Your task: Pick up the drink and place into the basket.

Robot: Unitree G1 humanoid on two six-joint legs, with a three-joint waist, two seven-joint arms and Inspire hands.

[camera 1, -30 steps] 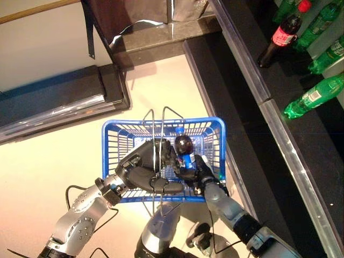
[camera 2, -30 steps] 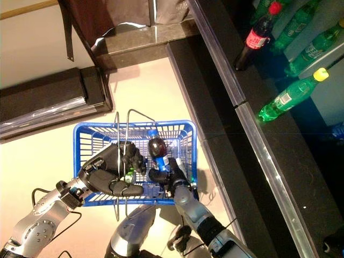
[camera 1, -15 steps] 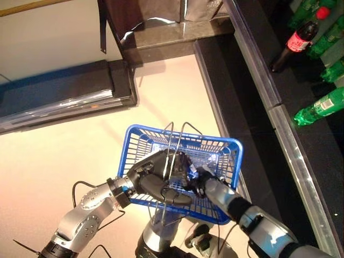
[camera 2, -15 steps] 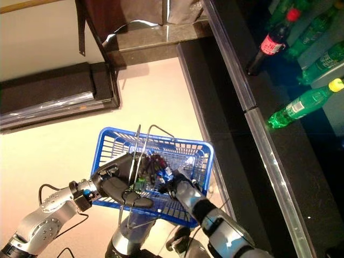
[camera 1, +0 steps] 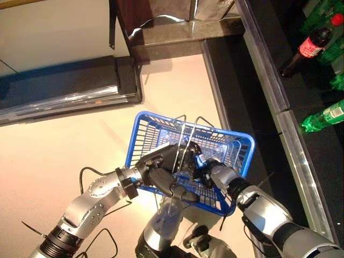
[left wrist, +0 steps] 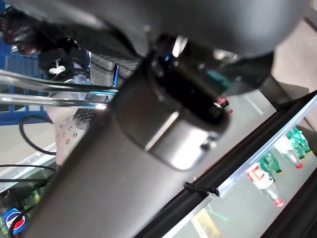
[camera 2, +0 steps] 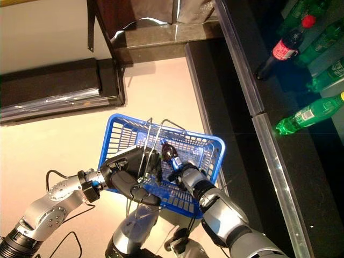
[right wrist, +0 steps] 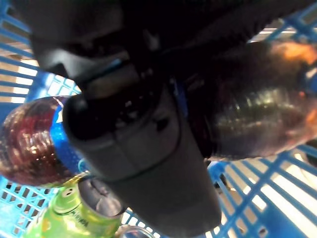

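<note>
The dark drink bottle (camera 2: 169,152) was down inside the blue basket (camera 2: 210,144), the right hand (camera 2: 183,171) curled round its body. Under it lay another dark bottle (right wrist: 29,144) and a green can (right wrist: 74,210). The left hand (camera 2: 129,177) gripped the wire handles (camera 2: 153,141). The basket hung tilted; I reckoned that on release the bottle could roll onto the can, or the withdrawing fingers might snag the handles.

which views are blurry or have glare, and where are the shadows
Left wrist view: the arm fills it, out of focus; only the bottles behind read clearly. Right wrist view: the right hand is a dark blur over the dark bottle it grips, the green can soft. Eye views: sharp; glare streaks the shelf rail, and the floor under the blue basket lies in shadow.
</note>
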